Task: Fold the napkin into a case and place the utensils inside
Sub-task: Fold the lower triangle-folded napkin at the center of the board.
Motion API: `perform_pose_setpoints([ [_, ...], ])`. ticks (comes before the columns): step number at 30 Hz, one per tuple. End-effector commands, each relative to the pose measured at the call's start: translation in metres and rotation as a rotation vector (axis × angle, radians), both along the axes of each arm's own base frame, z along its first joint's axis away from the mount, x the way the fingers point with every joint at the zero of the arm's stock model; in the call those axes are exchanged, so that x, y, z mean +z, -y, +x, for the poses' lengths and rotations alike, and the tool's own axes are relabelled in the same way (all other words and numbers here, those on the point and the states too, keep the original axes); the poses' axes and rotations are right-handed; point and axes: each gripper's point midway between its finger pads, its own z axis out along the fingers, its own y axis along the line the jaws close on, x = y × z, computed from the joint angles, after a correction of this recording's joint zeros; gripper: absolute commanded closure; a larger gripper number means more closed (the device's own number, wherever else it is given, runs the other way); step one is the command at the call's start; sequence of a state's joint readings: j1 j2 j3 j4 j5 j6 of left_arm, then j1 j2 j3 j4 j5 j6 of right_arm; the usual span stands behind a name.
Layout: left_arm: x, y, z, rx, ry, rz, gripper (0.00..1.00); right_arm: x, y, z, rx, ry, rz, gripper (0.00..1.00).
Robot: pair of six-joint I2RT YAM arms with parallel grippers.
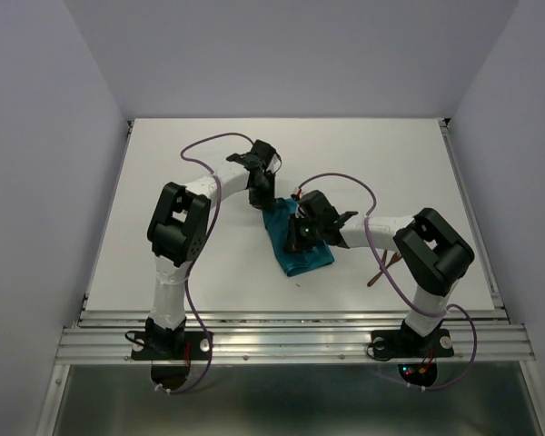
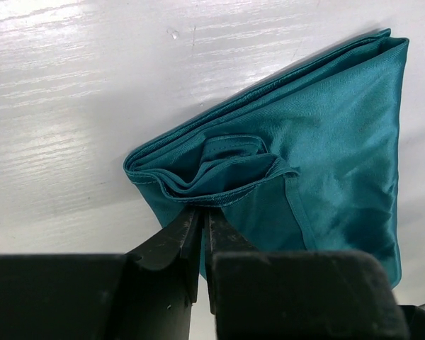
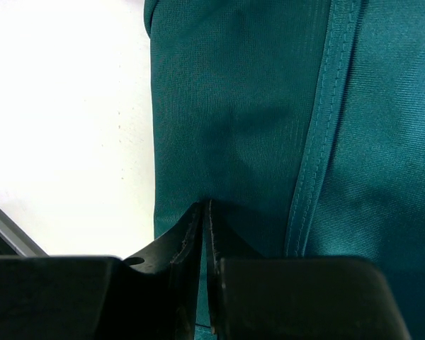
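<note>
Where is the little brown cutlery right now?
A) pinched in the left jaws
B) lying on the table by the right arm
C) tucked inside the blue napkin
B: the cutlery lies on the table beside the right arm, apart from the napkin.

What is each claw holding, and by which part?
The left claw pinches the napkin at its bunched, layered corner. The right claw pinches the same napkin just inside one side edge.
</note>
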State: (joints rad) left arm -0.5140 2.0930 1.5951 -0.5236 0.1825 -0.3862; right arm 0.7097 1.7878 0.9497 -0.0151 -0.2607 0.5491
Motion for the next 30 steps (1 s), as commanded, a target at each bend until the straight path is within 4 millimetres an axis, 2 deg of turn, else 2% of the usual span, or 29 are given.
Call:
perform_pose_setpoints([
  [1,0.045,0.009,0.008,-0.022,0.069,-0.060,0.83,0.017,-0.003,0.012,0.000,0.075,0.015,0.89],
  [5,0.048,0.000,0.007,-0.016,0.075,-0.021,0.71,0.018,-0.005,0.013,0.002,0.077,0.020,0.89],
  [10,0.056,-0.003,0.008,-0.010,0.102,-0.013,0.65,0.020,-0.006,0.014,0.001,0.081,0.022,0.89],
  [15,0.056,0.000,0.012,-0.008,0.110,-0.023,0.66,0.022,-0.005,0.014,0.000,0.084,0.023,0.89],
  [19,0.051,0.002,0.014,-0.005,0.099,-0.026,0.72,0.019,-0.001,0.011,-0.003,0.068,0.004,0.89],
  [28,0.057,0.009,0.017,-0.018,0.113,-0.064,0.72,0.019,-0.001,0.011,-0.003,0.068,0.004,0.89],
  [30,0.053,0.012,0.016,-0.023,0.103,-0.073,0.76,0.020,-0.001,0.011,-0.004,0.067,0.005,0.89],
])
